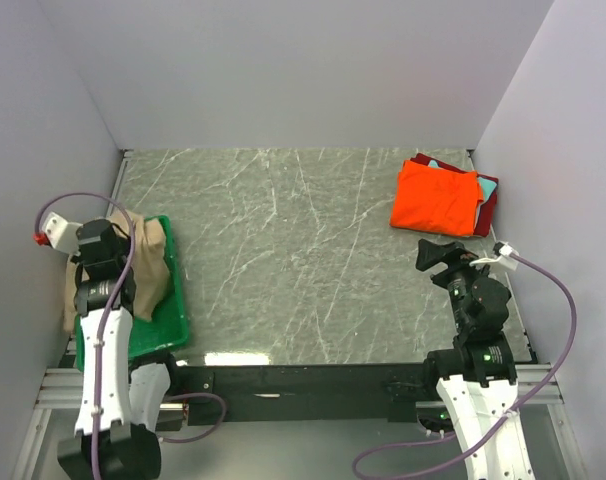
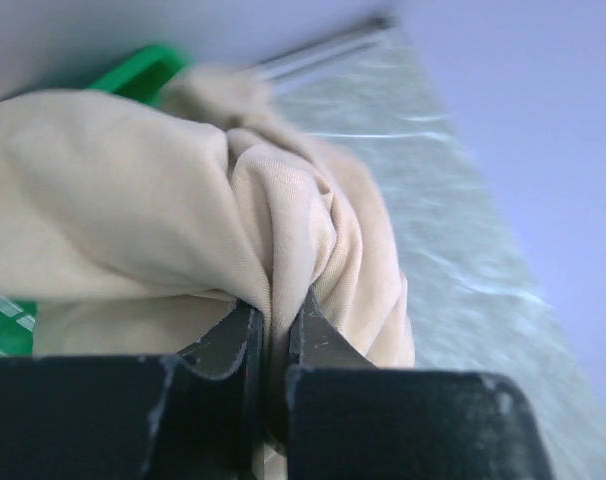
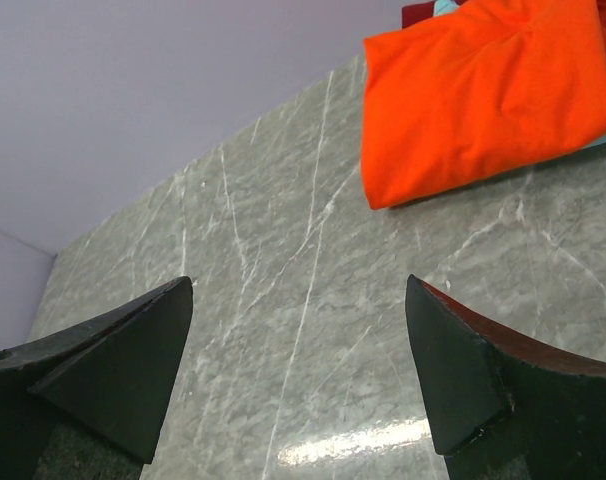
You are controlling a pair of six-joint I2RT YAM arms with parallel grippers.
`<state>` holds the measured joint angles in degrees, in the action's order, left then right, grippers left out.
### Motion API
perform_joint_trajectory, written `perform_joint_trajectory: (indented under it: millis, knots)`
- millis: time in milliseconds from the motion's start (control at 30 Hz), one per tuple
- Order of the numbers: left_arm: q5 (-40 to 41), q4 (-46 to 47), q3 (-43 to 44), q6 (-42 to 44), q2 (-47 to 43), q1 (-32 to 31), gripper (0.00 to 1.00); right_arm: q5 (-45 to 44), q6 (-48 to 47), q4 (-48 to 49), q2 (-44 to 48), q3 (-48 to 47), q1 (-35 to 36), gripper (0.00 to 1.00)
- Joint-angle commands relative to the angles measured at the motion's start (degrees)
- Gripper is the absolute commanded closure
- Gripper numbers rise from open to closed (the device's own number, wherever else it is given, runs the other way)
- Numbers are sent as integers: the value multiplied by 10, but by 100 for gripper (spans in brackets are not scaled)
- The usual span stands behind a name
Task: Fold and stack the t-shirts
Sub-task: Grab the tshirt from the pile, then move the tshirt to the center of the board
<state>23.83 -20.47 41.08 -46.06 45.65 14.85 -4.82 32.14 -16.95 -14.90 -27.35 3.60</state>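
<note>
— We look down on a grey marbled counter (image 1: 303, 255) boxed in by pale walls (image 1: 283, 70). Where is the tan t-shirt (image 1: 151, 258)?

— We find it bunched in the green tray (image 1: 179, 322) at the near left corner, with some cloth spilling over the tray's left side.

— And the left jaws?

— In the left wrist view we see them clenched on the tan t-shirt, a ridge of cloth pinched between the two dark fingers (image 2: 223, 345).

— What of the other shirts?

— We see a stack at the far right of the counter. The orange t-shirt (image 1: 435, 198) lies folded on top. A teal t-shirt (image 1: 489, 187) and a dark red t-shirt (image 1: 489, 212) peek out beneath it along its right edge.

— The right jaws?

— Released. We see them spread wide over bare counter, just short of that stack, grasping nothing.
</note>
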Motion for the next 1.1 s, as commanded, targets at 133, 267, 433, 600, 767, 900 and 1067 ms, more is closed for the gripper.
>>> perform_joint_trajectory:
  millis: [133,267,433,600,767,900,1067]
  knots:
    - [-231,56,90,83,-98,-5,99,16,10,45,-21,16,1,8]
    - [-312,70,145,83,-103,-5,99,15,8,47,-24,19,1,8]
    - [-451,106,216,67,-67,-5,99,17,11,54,-28,24,1,8]
    - [-540,156,240,35,-18,-27,99,25,15,61,-36,27,1,8]
    - [-493,158,259,63,29,-164,99,27,15,61,-40,29,1,8]
    - [-450,162,266,88,75,-271,99,27,17,59,-43,29,1,8]
    - [-464,201,247,87,128,-357,99,25,14,53,-42,30,1,8]
